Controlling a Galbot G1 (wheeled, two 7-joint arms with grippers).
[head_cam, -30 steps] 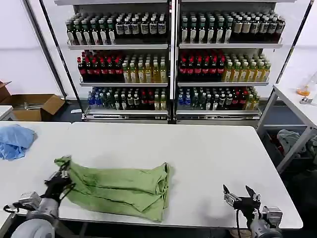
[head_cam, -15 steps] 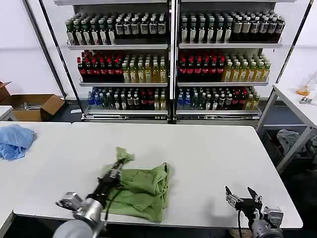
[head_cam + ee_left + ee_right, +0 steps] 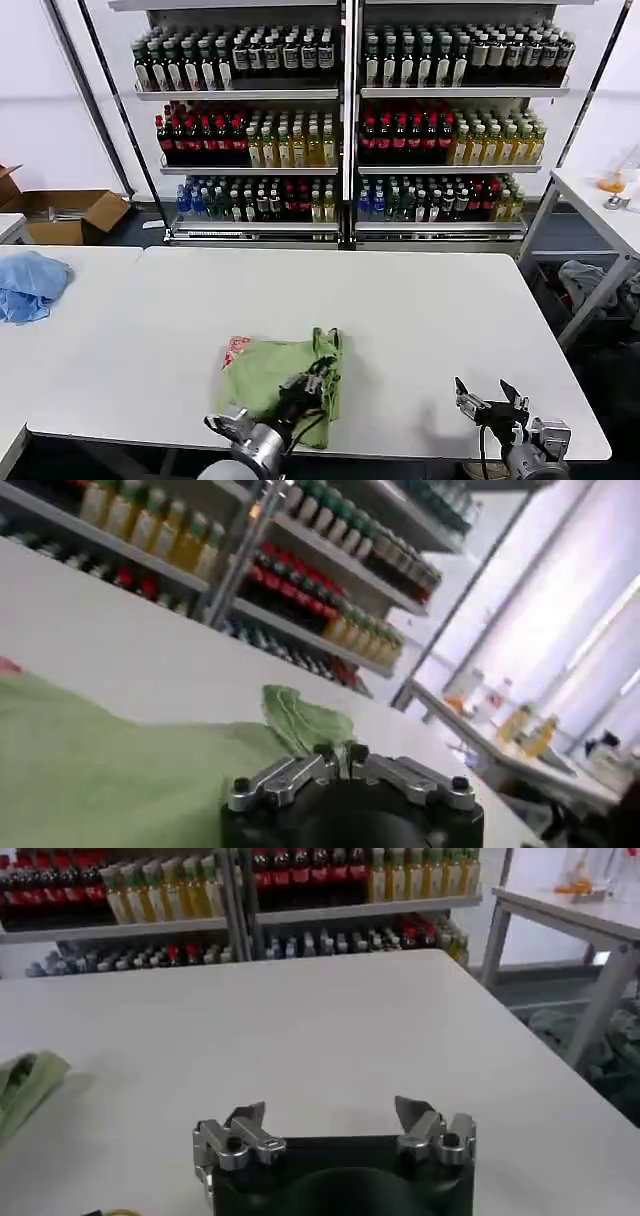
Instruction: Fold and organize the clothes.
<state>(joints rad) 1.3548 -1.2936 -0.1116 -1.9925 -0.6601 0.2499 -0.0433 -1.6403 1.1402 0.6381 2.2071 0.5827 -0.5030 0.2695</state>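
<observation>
The clothes are one sage-green shirt (image 3: 268,372) lying folded into a compact bundle near the front edge of the white table (image 3: 420,310). A pink-and-white printed corner peeks out on its left. My left gripper (image 3: 313,379) rests on the bundle's right part, shut on a fold of the green fabric. In the left wrist view the left gripper (image 3: 340,754) has its jaws together with cloth pinched between them, and the shirt (image 3: 110,780) spreads out beyond. My right gripper (image 3: 490,398) waits open at the table's front right, apart from the shirt; in the right wrist view the right gripper (image 3: 330,1114) holds nothing.
A blue cloth (image 3: 28,284) lies on the neighbouring table at the left. Shelves of bottles (image 3: 345,120) stand behind the table, with a cardboard box (image 3: 70,213) on the floor at the back left. Another white table (image 3: 600,205) stands to the right.
My left gripper has carried the shirt's left edge across to the right, folding the long bundle over itself into a shorter one. The right gripper has stayed put.
</observation>
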